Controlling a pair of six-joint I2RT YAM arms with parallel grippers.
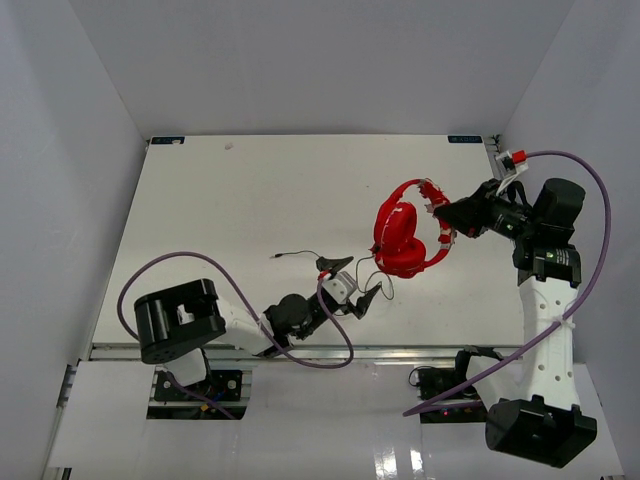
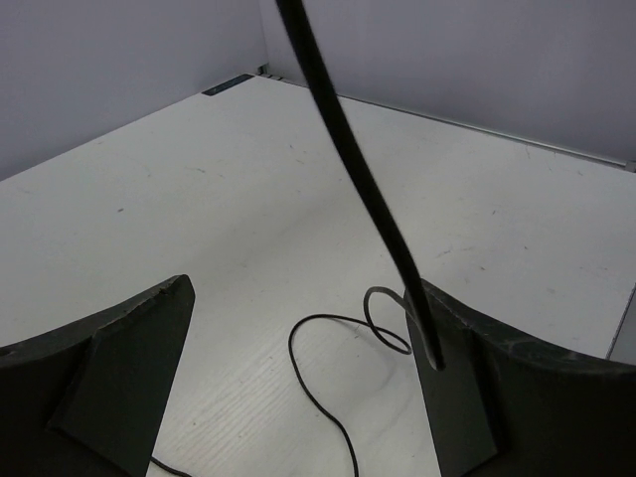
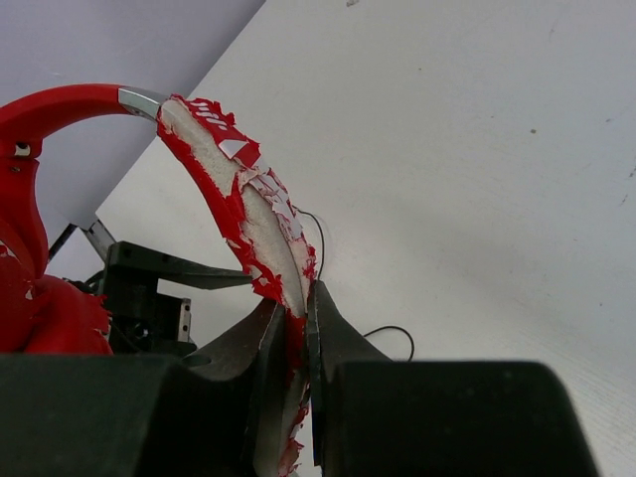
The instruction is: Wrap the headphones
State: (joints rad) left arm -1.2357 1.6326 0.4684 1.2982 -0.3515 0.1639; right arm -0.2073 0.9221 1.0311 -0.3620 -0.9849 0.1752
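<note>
Two grippers share the work here, and they are doing different jobs. The right gripper [image 3: 295,328] has its fingers pinched tight on the peeling red-and-white headband [image 3: 234,189]. It holds the headphones [image 1: 405,240] out over the right-hand part of the table [image 1: 250,200], and I'd judge them lifted clear of the top. The two round cups hang folded together on the side away from that gripper, facing the middle of the table.

The left gripper [image 2: 303,288] stands with its fingers wide apart, gripping nothing. The thin black cable [image 2: 348,149] leans against the inner face of one finger and climbs steeply out of the wrist view. From above, the cable goes up and to the right from this gripper toward the cups. The loose tail lies on the table in a small loop between the fingers, then trails off left to the plug [image 1: 274,257].

So the headphones sit beyond and to the right of the left gripper, near but not touching it. The cable's free length runs roughly left to right across the table. The left arm is plainly the nearer one to the cable. To my eye it would have to close on the strand before it could carry it round the cups or the band.
</note>
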